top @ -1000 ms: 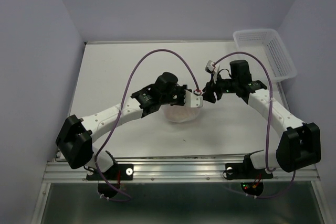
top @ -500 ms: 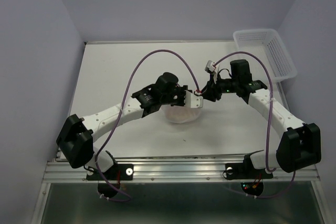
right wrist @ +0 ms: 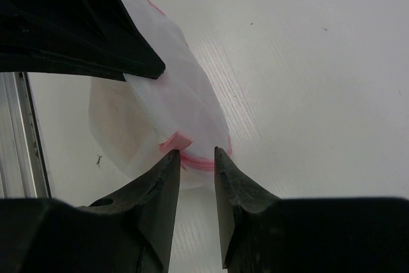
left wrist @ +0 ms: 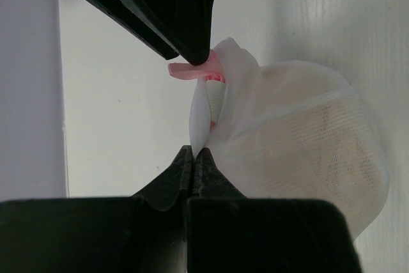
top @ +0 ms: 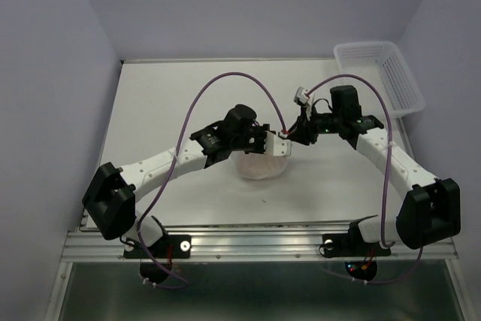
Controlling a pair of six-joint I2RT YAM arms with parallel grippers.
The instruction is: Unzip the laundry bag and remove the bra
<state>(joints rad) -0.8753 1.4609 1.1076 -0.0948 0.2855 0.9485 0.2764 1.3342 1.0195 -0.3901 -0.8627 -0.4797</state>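
Observation:
The laundry bag (top: 259,165), a white mesh pouch with a pink zipper rim, hangs from my left gripper over the middle of the table. My left gripper (top: 275,146) is shut on a white fabric tab at the bag's edge, as the left wrist view (left wrist: 197,151) shows. The pink zipper pull (left wrist: 184,69) sticks out just beyond it. My right gripper (right wrist: 197,153) is open, its fingertips on either side of the pink rim, with the pull (right wrist: 176,140) touching its left fingertip. A faint tan shade, apparently the bra (left wrist: 332,151), shows through the mesh.
A white lattice plastic basket (top: 379,73) stands at the table's far right corner. Purple cables loop above both arms. The table's metal front rail (top: 255,240) runs along the near edge.
My right gripper has partly closed. The left gripper and the bag have barely moved.

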